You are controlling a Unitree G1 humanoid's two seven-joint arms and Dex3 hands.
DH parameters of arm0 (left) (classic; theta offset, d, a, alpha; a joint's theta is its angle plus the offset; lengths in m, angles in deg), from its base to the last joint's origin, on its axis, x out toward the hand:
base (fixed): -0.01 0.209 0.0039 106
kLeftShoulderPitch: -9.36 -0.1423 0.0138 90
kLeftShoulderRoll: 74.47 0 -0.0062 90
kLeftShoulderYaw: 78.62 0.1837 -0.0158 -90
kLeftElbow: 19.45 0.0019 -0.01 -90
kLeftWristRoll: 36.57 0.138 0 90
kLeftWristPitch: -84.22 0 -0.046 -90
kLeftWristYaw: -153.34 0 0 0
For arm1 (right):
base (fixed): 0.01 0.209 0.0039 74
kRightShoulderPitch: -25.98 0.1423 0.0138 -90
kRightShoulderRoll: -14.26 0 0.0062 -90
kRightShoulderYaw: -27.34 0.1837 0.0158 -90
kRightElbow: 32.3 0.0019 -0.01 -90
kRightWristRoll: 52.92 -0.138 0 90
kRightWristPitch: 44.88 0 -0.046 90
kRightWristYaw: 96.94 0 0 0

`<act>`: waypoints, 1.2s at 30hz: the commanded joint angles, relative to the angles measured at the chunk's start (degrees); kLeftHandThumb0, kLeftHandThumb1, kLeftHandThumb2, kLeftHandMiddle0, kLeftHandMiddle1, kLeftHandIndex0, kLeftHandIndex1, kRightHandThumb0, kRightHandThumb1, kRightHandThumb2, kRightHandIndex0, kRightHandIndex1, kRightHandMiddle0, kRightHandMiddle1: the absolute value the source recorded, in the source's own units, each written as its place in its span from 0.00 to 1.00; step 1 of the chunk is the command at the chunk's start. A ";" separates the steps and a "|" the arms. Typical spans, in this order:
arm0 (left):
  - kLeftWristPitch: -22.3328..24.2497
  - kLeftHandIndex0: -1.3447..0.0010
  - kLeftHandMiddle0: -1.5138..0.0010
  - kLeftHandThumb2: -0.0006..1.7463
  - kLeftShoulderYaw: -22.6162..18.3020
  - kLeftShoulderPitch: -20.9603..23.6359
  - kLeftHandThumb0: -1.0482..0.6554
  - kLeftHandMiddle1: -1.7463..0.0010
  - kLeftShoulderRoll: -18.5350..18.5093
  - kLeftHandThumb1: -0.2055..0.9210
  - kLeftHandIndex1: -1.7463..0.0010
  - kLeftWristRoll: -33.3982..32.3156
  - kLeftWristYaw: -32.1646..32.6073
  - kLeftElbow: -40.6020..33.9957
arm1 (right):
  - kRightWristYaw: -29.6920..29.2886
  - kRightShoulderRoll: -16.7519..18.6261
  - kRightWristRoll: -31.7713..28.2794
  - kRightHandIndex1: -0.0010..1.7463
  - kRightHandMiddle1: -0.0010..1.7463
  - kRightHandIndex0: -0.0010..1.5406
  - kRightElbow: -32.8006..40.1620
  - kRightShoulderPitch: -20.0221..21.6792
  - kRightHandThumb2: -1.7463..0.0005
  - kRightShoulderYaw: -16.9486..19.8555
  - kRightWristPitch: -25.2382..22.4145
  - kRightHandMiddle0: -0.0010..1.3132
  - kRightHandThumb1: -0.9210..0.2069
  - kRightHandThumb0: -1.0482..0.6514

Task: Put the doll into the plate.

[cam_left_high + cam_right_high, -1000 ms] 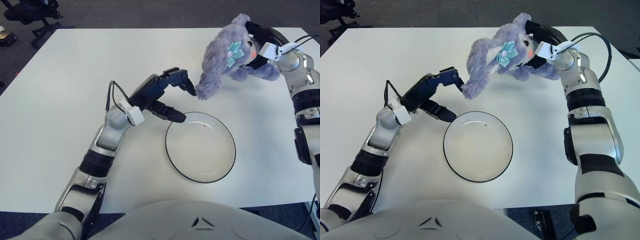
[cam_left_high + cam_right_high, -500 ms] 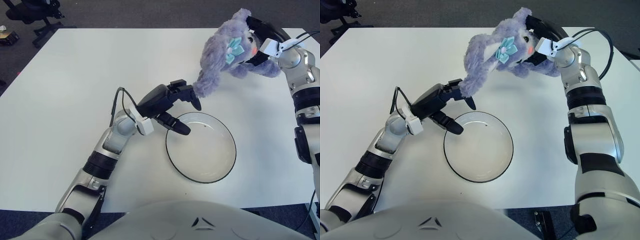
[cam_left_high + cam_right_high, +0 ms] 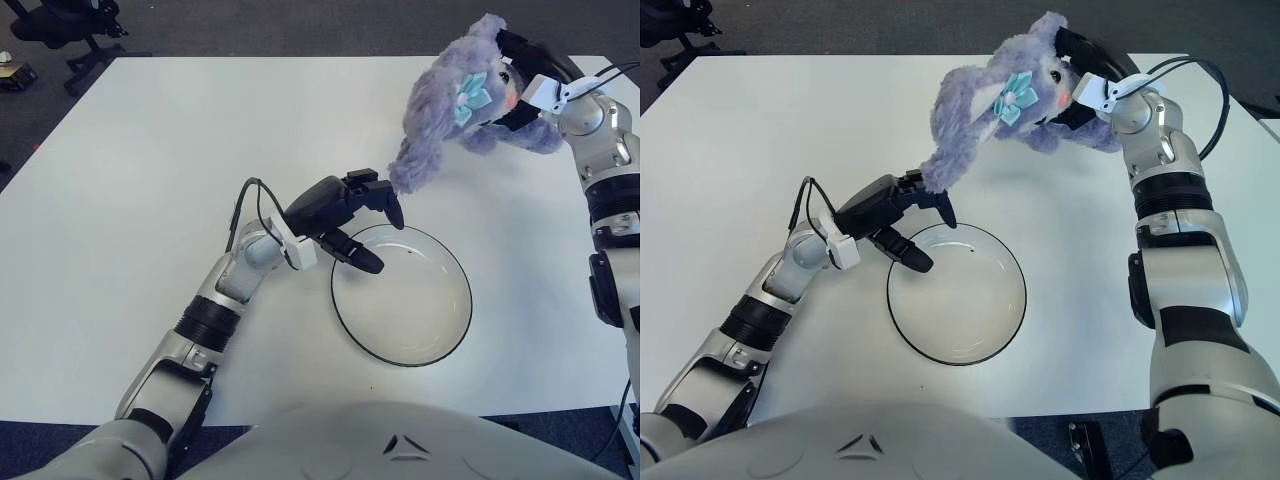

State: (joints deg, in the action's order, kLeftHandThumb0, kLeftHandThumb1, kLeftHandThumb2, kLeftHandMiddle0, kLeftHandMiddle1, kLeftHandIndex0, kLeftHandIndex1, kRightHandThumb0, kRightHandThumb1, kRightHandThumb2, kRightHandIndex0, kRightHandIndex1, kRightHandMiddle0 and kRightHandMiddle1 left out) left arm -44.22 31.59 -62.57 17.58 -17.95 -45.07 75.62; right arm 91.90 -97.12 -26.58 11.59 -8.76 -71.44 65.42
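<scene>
Doll (image 3: 455, 115), a fluffy lavender plush rabbit with a teal bow and pink cheeks, hangs in the air above the far right part of the white table (image 3: 150, 180). We see our right hand (image 3: 525, 75) clamped around its head, with one long ear dangling down toward the left. Our left hand (image 3: 345, 215) sits just beside the far left rim of the plate (image 3: 402, 293), its dark fingers (image 3: 358, 258) spread apart and holding nothing, with the ear tip just above them. That plate, white with a dark rim, lies on the table near us, well below the plush. We find no readable writing or brand marks anywhere.
</scene>
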 commanded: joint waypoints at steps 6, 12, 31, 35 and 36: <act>2.92 0.69 0.72 0.17 0.34 1.81 0.61 0.26 -0.43 1.00 0.11 1.94 -0.62 -0.03 | -1.85 -1.10 0.74 0.95 1.00 0.43 0.16 2.13 0.23 -0.02 0.20 0.33 0.57 0.62; 3.02 0.71 0.73 0.17 0.23 2.72 0.61 0.23 -0.46 1.00 0.13 2.82 0.05 1.00 | -1.89 -1.29 0.92 0.98 1.00 0.38 0.35 2.37 0.28 -0.01 0.34 0.40 0.51 0.77; -0.53 0.72 0.74 0.18 0.13 3.55 0.61 0.17 -0.79 1.00 0.16 6.00 3.14 3.11 | -2.00 -2.28 1.14 1.00 1.00 0.34 2.18 2.53 0.33 0.48 0.27 0.45 0.44 0.87; -1.29 0.73 0.74 0.18 0.40 3.99 0.61 0.17 -0.90 1.00 0.16 7.06 3.75 4.19 | -2.22 -2.47 1.82 1.00 1.00 0.34 3.71 2.24 0.33 0.36 -1.10 0.45 0.44 0.87; -1.47 0.73 0.74 0.18 0.49 4.09 0.61 0.17 -0.90 1.00 0.16 7.41 3.97 4.55 | -2.23 -2.49 1.92 1.00 1.00 0.34 4.04 2.16 0.33 0.35 -1.40 0.45 0.44 0.87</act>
State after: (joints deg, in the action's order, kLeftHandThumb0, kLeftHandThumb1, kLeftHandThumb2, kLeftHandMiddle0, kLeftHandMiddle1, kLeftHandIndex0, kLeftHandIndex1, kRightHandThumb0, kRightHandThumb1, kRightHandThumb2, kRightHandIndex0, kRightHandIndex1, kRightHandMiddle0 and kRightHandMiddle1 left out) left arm -44.77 31.71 -59.74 17.12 -11.87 -42.17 78.99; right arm 90.65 -98.54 -25.12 13.79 -7.86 -71.49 64.78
